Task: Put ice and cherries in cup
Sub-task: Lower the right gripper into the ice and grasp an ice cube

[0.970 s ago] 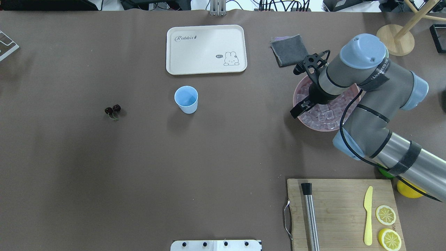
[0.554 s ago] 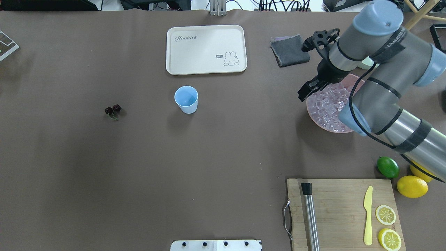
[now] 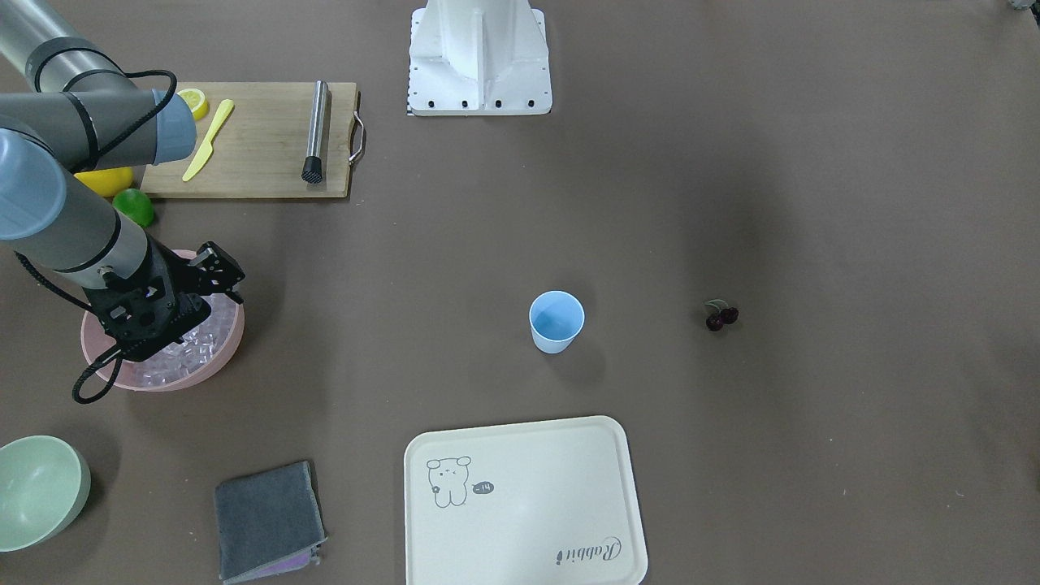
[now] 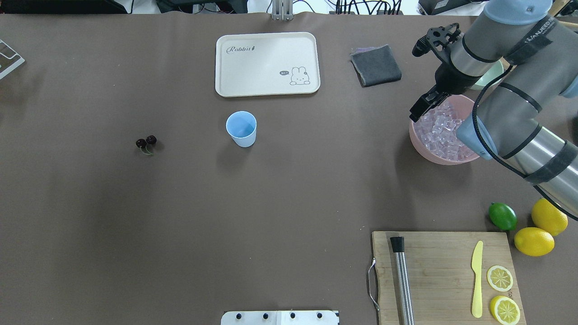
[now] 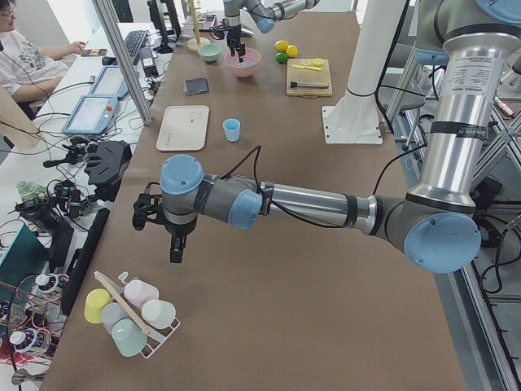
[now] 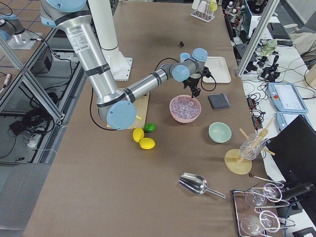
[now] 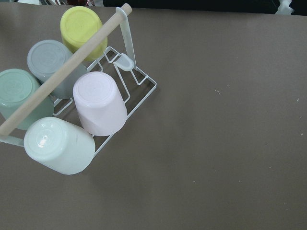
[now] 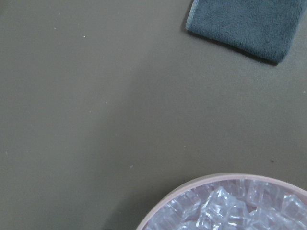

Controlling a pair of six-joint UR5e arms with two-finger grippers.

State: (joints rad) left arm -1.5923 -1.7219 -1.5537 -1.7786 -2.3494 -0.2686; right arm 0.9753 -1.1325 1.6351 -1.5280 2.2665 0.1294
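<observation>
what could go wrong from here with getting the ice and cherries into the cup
The right hand hangs over the rim of the pink bowl. Whether it holds ice is unclear, and a glossy cube might slip on the long carry to the cup. The cup is small and may tip if bumped. The cherries are tiny, easy to mis-pinch.

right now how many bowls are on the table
2: a pink bowl full of ice, and an empty green bowl close beside it. None looks hidden.
</observation>
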